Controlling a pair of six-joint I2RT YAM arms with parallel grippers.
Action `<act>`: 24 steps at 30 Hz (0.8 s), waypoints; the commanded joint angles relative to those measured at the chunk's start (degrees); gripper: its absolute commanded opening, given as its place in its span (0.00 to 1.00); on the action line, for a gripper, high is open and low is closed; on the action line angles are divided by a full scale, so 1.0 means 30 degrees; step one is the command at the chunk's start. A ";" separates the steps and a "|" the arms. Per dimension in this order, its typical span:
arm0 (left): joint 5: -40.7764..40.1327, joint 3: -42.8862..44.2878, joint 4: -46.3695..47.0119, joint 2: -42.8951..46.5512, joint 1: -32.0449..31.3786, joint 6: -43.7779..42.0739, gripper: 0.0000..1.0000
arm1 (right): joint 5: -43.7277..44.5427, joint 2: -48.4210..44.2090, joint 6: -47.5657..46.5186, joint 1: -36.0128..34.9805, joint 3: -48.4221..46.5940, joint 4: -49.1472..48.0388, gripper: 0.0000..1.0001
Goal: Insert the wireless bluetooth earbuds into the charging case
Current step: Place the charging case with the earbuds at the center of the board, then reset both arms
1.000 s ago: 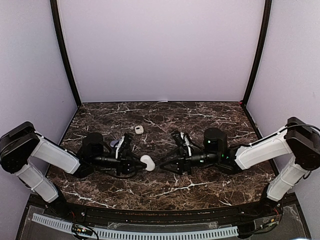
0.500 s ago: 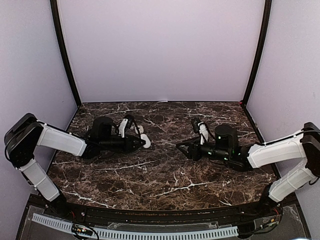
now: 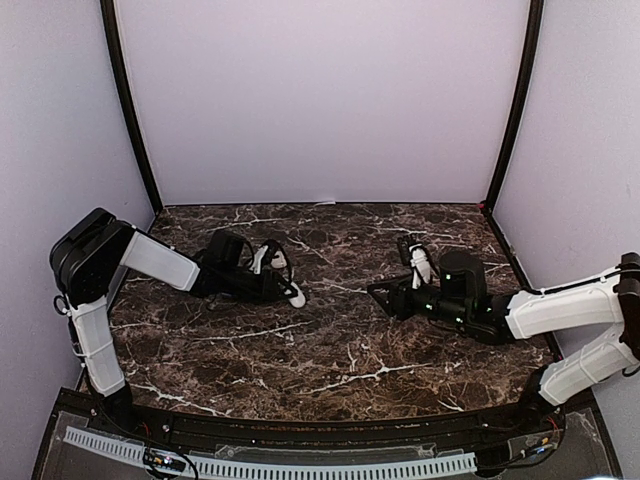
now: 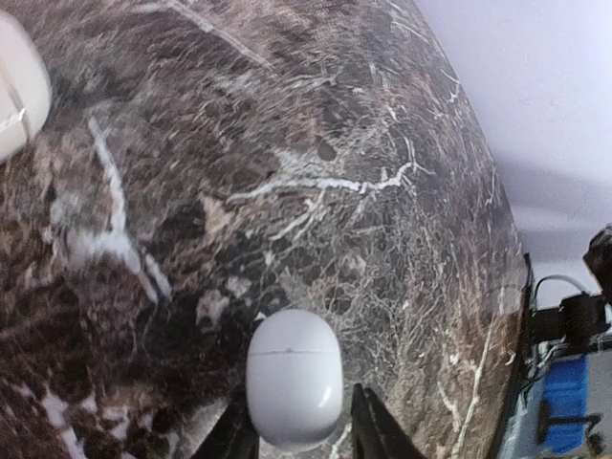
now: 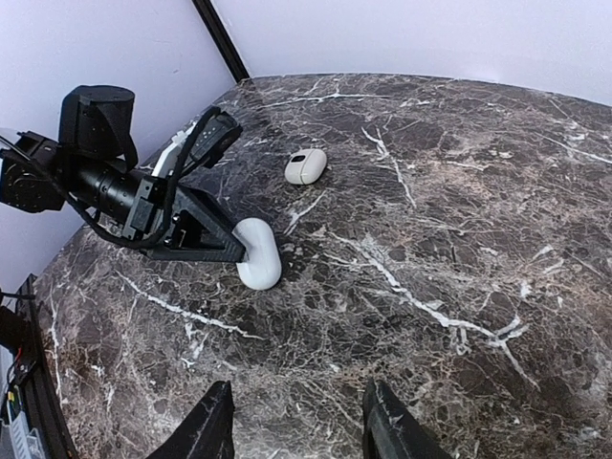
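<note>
A closed white oval charging case (image 4: 295,378) lies on the marble, also seen at the tip of the left arm (image 3: 296,296) (image 5: 258,253). My left gripper (image 4: 301,423) is low over the table and open around the case. A thin gap shows beside the right finger (image 4: 368,426). A second white oval case (image 5: 305,165) rests just beyond it, at the upper left edge of the left wrist view (image 4: 11,86). My right gripper (image 5: 301,430) hovers open over bare marble right of centre (image 3: 385,295), holding nothing. The earbuds are out of view.
The dark marble table (image 3: 330,350) is boxed in by pale walls with black corner posts (image 3: 135,130). The left arm's forearm (image 3: 160,262) stretches along the left side. The right arm (image 3: 545,310) lies along the right side.
The left arm and the white case at its tip are still just left of centre. The right arm has drawn back to the right.
</note>
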State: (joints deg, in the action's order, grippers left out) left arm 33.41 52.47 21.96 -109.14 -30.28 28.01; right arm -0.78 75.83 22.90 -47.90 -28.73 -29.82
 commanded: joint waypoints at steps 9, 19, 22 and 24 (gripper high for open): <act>-0.3040 -0.1240 -0.3428 0.4384 -0.0022 -0.1238 0.99 | 0.3135 -0.2362 -0.1805 0.0960 0.0093 0.1563 0.82; -1.1432 -0.4058 -0.5392 1.1802 0.0332 -0.4489 0.99 | 1.3412 -0.4484 -0.6006 0.1383 -0.0136 0.2333 1.00; -1.3713 -0.5885 -0.4048 1.4232 0.0424 -0.5827 0.99 | 1.4454 -0.5239 -0.8730 0.1536 0.0692 0.0330 1.00; -1.4805 -0.7688 -0.2248 1.5838 0.0462 -0.6896 0.99 | 1.4958 -0.5486 -1.0017 0.1616 0.1613 -0.1679 1.00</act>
State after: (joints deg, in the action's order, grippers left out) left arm 0.47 37.10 9.82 -68.79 -29.41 15.07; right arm 34.72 61.39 3.46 -43.75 -27.86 -24.29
